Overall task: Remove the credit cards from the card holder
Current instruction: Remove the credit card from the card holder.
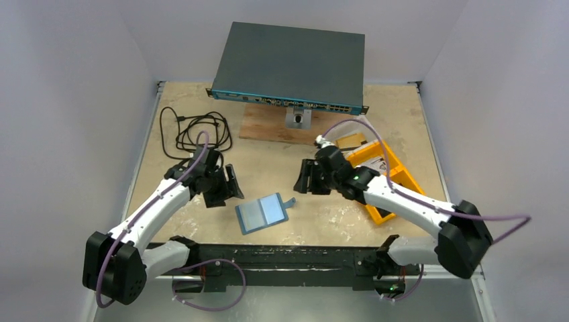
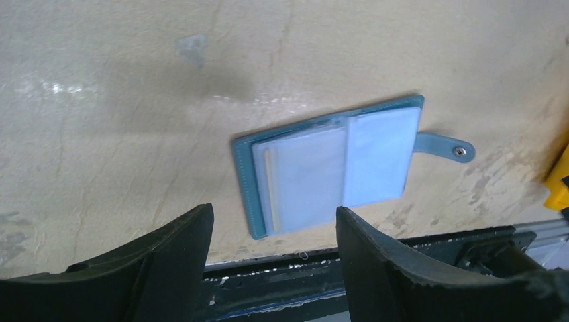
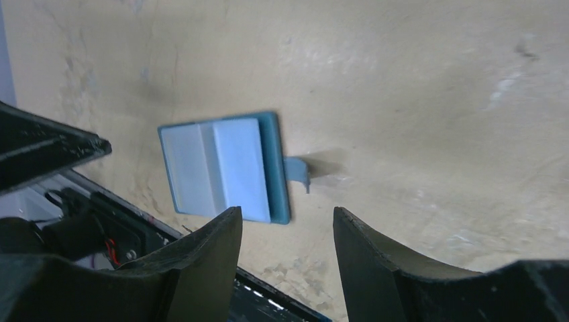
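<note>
left gripper (image 2: pixel 274 212) and right gripper (image 3: pixel 285 212) are hovering, jaws apart and empty, either side of the open card holder (image 1: pixel 263 212) lying on the table (image 1: pixel 275 161).

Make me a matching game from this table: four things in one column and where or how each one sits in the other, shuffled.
Things:
1. card holder
2. orange bin
3. black cable
4. grey box with ports

Places:
a. far middle, tilted up
b. far left, loosely coiled
c. near middle, lying open
d. right side

Pairs: 1-c, 2-d, 3-b, 4-a
</note>
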